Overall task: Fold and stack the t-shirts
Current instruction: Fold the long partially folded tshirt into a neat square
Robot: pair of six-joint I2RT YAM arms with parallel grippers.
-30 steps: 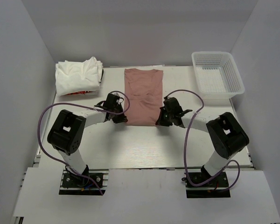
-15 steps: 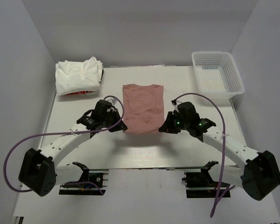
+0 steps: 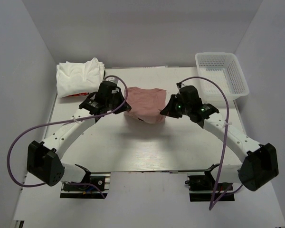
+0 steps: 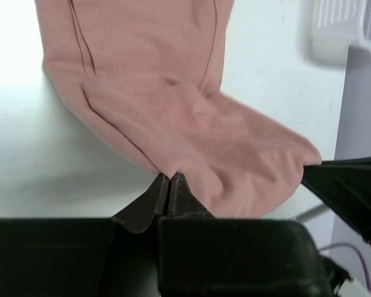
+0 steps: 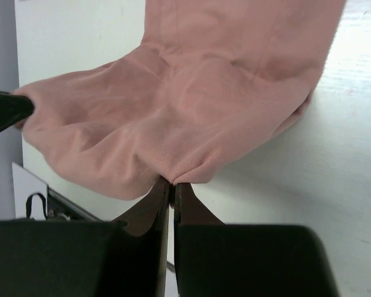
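The dusty pink t-shirt (image 3: 146, 103) lies mid-table with its near edge lifted and carried over toward the back. My left gripper (image 3: 127, 107) is shut on the lifted edge's left corner (image 4: 167, 170). At the right corner (image 5: 173, 176) my right gripper (image 3: 163, 111) pinches the same edge. The cloth sags between the two grippers, plain side showing (image 4: 173, 93) (image 5: 191, 93). A pile of white t-shirts (image 3: 80, 76), one showing red print (image 3: 78, 95), sits at the back left.
A white mesh basket (image 3: 222, 78) stands at the back right corner. Grey walls close in the left, right and back sides. Purple cables loop off both arms (image 3: 19, 142) (image 3: 223, 156).
Both grippers have carried the pink shirt's near edge up and toward the back, so the shirt looks shorter and doubled over. Both arms have stretched out far from their bases.
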